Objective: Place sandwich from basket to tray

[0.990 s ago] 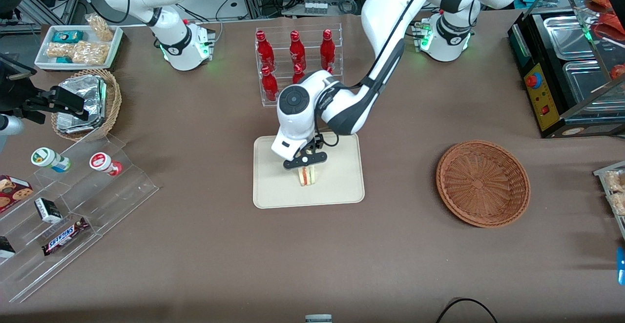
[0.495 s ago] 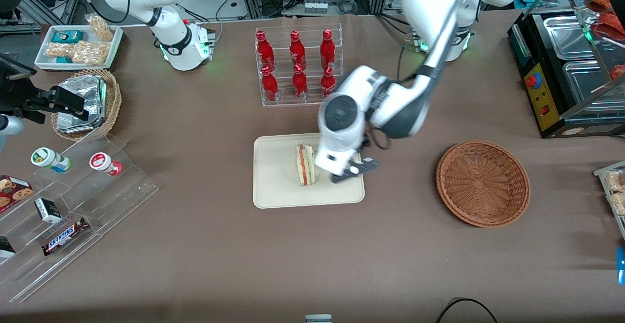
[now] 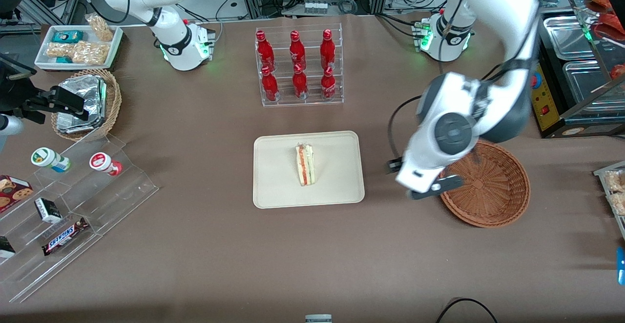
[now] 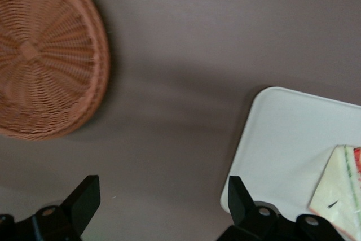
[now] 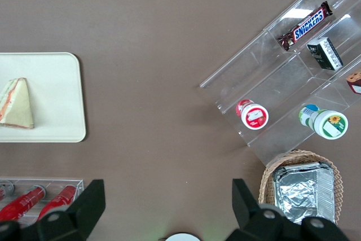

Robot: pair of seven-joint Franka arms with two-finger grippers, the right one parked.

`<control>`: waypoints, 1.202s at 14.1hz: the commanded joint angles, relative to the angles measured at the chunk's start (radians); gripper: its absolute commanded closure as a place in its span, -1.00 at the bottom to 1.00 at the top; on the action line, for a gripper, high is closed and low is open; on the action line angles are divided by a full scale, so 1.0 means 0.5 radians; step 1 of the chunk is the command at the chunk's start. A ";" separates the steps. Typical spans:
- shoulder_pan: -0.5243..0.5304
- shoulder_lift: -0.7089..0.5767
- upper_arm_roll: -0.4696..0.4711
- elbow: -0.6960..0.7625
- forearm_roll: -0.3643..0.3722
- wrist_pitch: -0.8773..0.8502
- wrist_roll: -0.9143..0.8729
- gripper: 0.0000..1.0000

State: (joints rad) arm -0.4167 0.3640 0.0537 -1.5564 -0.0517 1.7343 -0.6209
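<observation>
Sandwich delivered, gripper drawn clear

The clear-wrapped triangular white-bread sandwich (image 3: 306,165) is seen lying on the flat cream rectangular tray (image 3: 273,191), long axis running twelve to six in the front view. The left arm's gripper (image 4: 163,207) is held wide and empty above bare table between tray and shallow brown wicker basket (image 3: 493,201), the sandwich at its nine o'clock.

Sandwich (image 3: 305,165) — 1. Tray (image 3: 278,186) — 1. Basket (image 3: 488,186) — 1. Red bottles (image 3: 297,64) — 6, in clear rack. End effector (image 3: 424,186) above surface, beside basket, fingers spread — 1.
</observation>
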 commanded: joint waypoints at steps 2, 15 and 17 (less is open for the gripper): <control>0.118 -0.298 -0.028 -0.148 0.094 -0.146 0.204 -1.00; 0.941 -0.851 -0.304 -0.100 0.094 -0.496 1.285 -1.00; 0.941 -0.835 -0.279 -0.053 0.097 -0.471 1.282 -1.00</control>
State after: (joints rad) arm 0.0479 -0.0565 -0.0868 -1.6016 -0.0157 1.4884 0.0044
